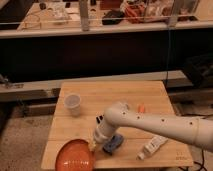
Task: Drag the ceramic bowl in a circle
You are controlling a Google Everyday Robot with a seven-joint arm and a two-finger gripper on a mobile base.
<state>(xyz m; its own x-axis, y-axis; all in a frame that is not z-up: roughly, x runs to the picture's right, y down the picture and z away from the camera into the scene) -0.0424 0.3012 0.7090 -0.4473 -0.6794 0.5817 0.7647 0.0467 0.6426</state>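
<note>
the ceramic bowl [75, 156] sits empty at the counter's [125, 92] front-left corner, the small white cup [73, 102] further back looks empty too. gripper [93, 145] is down at the bowl's right rim, fingers pressed together, touching it

Warm, yellowish indoor light falls from above, moderately bright and fairly even. The wooden desk [115, 95] is well lit, its pale top free of hard shadows; only a soft dark patch lies under the white arm [150, 122]. A broad band [100, 55] behind the desk stays nearly black, and the floor [25, 145] at the left is dim. The ceramic bowl [75, 156] carries a faint glossy sheen. The end effector [93, 144], fingers closed together, sits at the desk's near left by the bowl's rim, its underside in shade. The cluttered surface [50, 22] along the top glows brightest
</note>
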